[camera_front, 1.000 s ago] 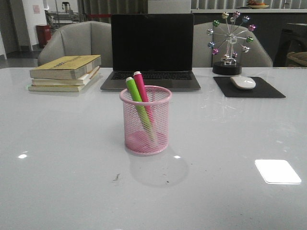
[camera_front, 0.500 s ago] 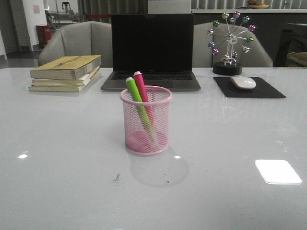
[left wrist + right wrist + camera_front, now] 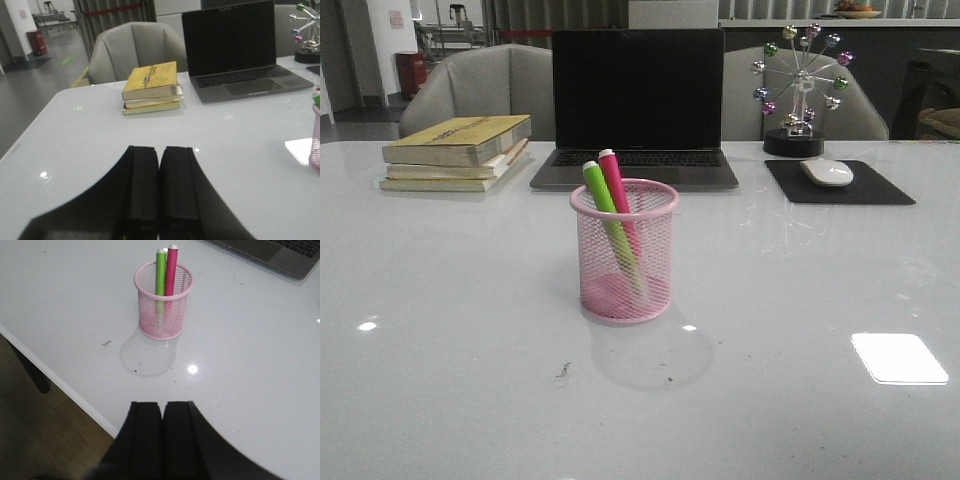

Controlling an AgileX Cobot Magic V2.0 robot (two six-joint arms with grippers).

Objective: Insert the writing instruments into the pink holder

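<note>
Already both markers, green marker (image 3: pixel 609 217) and pink marker (image 3: pixel 619 201), lean inside pink holder (image 3: pixel 624 252). Light, rigid, slick barrels; grip mid-barrel above rim. Left gripper (image 3: pixel 160 157) and right gripper (image 3: pixel 162 412) closed, empty.

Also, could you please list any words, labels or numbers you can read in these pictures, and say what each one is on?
None can be read.
Top book of the stack: dark marks on the yellow cover, too blurred to read.
Laptop: screen dark, key legends too small.
Green marker, pink marker, pink holder: no visible lettering.
</note>
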